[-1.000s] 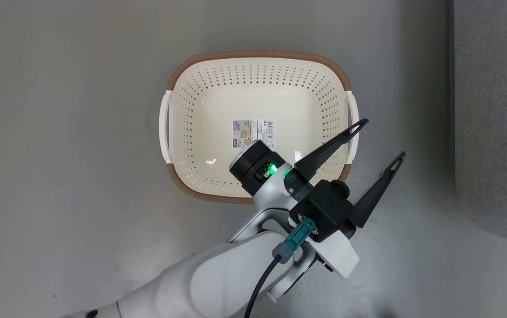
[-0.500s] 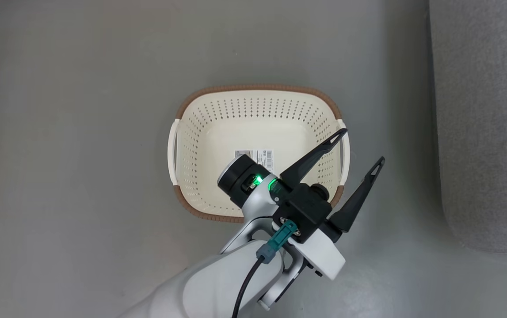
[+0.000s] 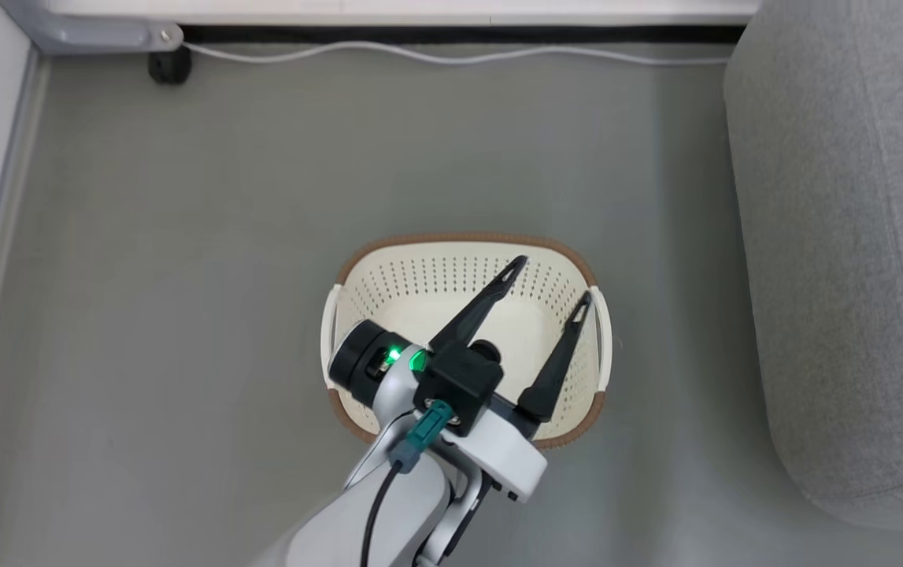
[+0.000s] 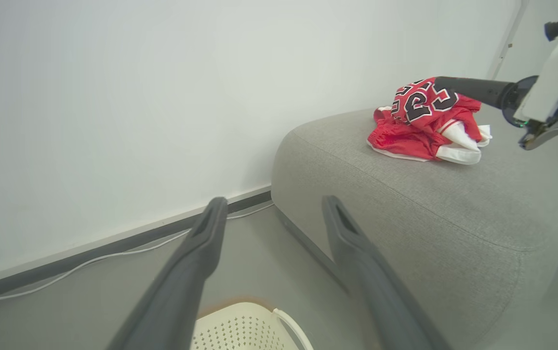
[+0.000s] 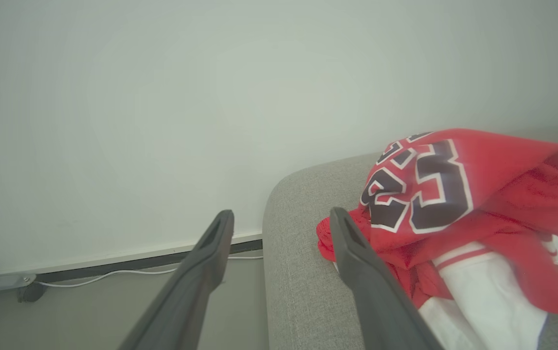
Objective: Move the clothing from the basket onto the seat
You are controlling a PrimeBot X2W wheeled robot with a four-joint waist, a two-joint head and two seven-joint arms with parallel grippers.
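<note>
Wide open and gripping nothing at the left gripper (image 3: pixel 549 283), directly above the basket (image 3: pixel 467 238). Wide open and gripping nothing too at the right gripper (image 5: pixel 281 216), with the red clothing (image 5: pixel 454 194) heaped on the sofa (image 5: pixel 298 272) close beside its right-hand finger.

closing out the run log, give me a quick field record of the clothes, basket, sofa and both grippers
clothing: bright red jersey with black-and-white numerals plus red and white pieces, piled on the sofa
sofa: large grey fabric seat, to the right of the basket
basket: cream perforated plastic basket with brown rim, on the grey floor; no clothing in the part that shows
left gripper: open, above the basket, holding nothing
right gripper: open, at the pile's edge; contact unclear
task: not done
</note>
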